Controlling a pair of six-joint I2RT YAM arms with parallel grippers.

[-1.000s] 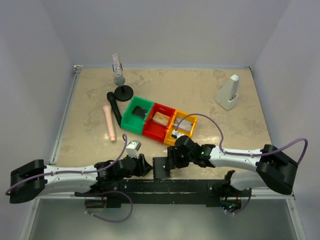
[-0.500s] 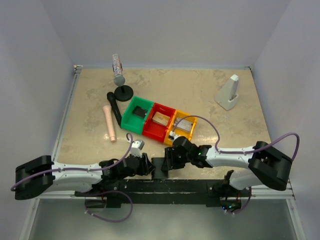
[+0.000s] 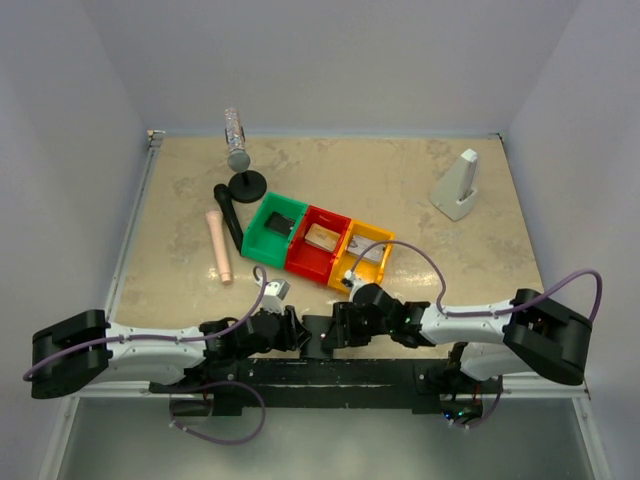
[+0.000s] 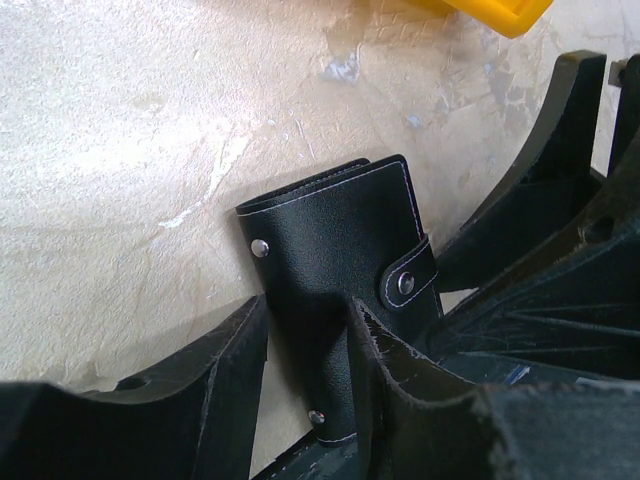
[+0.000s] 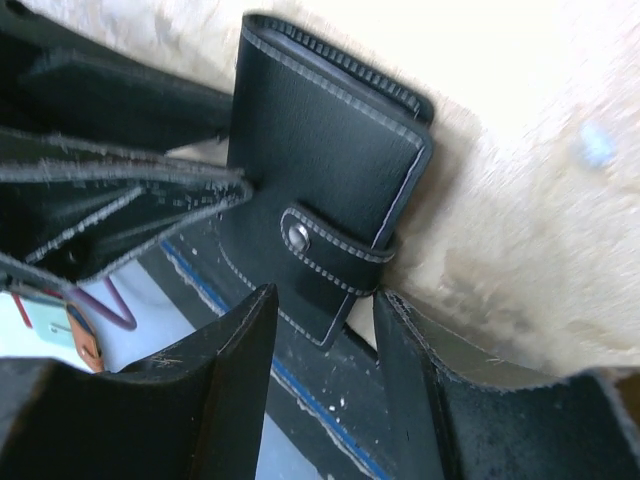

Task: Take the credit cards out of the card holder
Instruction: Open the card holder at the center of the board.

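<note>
Clutter sits at the left of the table: a pink cylinder (image 3: 219, 246) beside a black handle (image 3: 230, 215), with a clear bottle (image 3: 234, 133) over a black round base (image 3: 248, 184) behind them. To the right, a green bin (image 3: 273, 228), a red bin (image 3: 318, 242) and a yellow bin (image 3: 366, 256) stand touching in a slanted row.

In front of the bins, at the near edge, the left gripper (image 4: 307, 310) reaches in from the left to the card holder (image 4: 335, 240). The holder is black, folded shut with its strap snapped, and lies partly on the beige top and partly over the black rail (image 3: 330, 375). The left fingers sit on either side of its near end, one overlapping its face; I cannot tell whether they pinch it.

The right gripper (image 5: 328, 295) comes from the right. Its fingers are spread about the holder's strap corner, and I cannot tell whether they press on it.

A white wedge (image 3: 458, 186) stands at the far right, well apart.
</note>
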